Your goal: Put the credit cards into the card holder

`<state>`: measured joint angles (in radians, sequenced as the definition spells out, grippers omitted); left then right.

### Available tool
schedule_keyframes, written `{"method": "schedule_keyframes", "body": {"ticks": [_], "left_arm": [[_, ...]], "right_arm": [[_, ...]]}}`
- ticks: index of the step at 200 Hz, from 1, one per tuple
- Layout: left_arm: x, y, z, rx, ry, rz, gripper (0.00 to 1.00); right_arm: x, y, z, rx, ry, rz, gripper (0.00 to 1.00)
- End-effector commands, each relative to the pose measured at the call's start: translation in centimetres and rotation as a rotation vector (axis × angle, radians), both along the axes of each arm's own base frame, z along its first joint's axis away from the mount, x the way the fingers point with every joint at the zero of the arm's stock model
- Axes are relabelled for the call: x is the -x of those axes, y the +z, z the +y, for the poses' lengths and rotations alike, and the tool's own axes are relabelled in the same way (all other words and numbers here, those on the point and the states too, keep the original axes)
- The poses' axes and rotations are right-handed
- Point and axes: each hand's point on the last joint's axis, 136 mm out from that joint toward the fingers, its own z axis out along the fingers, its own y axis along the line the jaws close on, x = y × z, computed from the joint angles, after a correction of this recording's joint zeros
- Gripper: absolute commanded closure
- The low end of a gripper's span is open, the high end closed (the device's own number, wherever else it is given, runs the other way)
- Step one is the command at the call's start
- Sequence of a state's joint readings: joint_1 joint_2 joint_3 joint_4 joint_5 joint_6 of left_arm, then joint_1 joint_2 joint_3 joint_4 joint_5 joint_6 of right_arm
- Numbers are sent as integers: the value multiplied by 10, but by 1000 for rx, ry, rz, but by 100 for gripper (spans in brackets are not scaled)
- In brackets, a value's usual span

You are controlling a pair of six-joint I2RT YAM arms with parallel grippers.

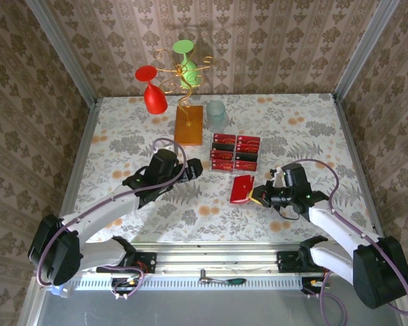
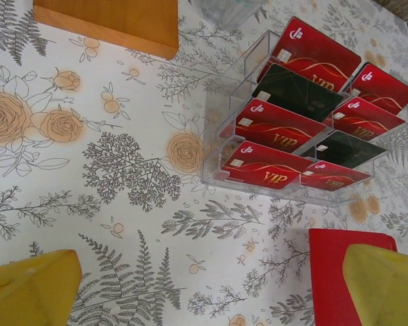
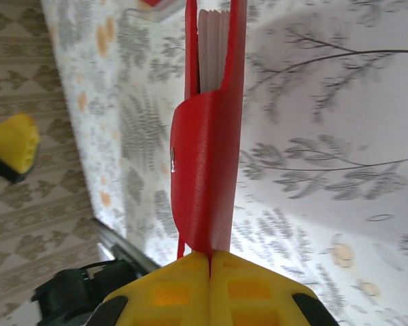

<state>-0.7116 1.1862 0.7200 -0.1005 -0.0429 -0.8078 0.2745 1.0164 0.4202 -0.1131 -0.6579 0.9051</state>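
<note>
So the card holder (image 1: 242, 189) is a flat red case. From the right wrist it's edge-on, with a curved flap, a small snap dot and pale leaves showing between the red covers at the far end (image 3: 207, 170). The right jaws are pinched shut on its near edge. From above it sits right of the bench's (image 1: 122, 129) centre, long axis running roughly 1 to 7 o'clock, gripped on its 4 o'clock side. It's held up off the bench. The credit cards (image 2: 279, 125) – red, gold "VIP" – sit tiered in a clear stand (image 2: 221, 115) close by at 12 o'clock. There's bare bench at 6 and 9 o'clock, and the side rail at 3 is well apart. The left jaws are spread wide over bare cloth, gripping nothing.
</note>
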Motion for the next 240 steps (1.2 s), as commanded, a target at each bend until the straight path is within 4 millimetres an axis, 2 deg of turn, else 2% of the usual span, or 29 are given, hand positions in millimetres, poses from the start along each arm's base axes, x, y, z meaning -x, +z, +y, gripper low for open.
{"method": "schedule_keyframes", "body": {"ticks": [1, 56, 94, 138, 167, 199, 237, 240], "left_arm": [[-1, 13, -8, 65, -42, -21, 0], [-11, 45, -30, 222, -75, -62, 0], [-21, 58, -31, 366, -52, -65, 0], [-26, 55, -29, 434, -13, -48, 0], [-30, 52, -27, 514, 16, -25, 0], [-32, 50, -35, 620, 18, 13, 0], [-34, 63, -42, 749, 14, 14, 0], [-34, 64, -43, 758, 13, 14, 0]], "right_arm": [[-14, 59, 23, -144, 45, -103, 100], [-41, 126, 74, -273, 128, -211, 100], [-56, 154, 109, -328, 187, -248, 100], [-61, 167, 134, -352, 234, -273, 100], [-62, 168, 138, -360, 240, -280, 100], [-61, 170, 142, -368, 249, -289, 100], [-61, 174, 146, -374, 258, -302, 100], [-65, 164, 148, -365, 255, -280, 100]]}}
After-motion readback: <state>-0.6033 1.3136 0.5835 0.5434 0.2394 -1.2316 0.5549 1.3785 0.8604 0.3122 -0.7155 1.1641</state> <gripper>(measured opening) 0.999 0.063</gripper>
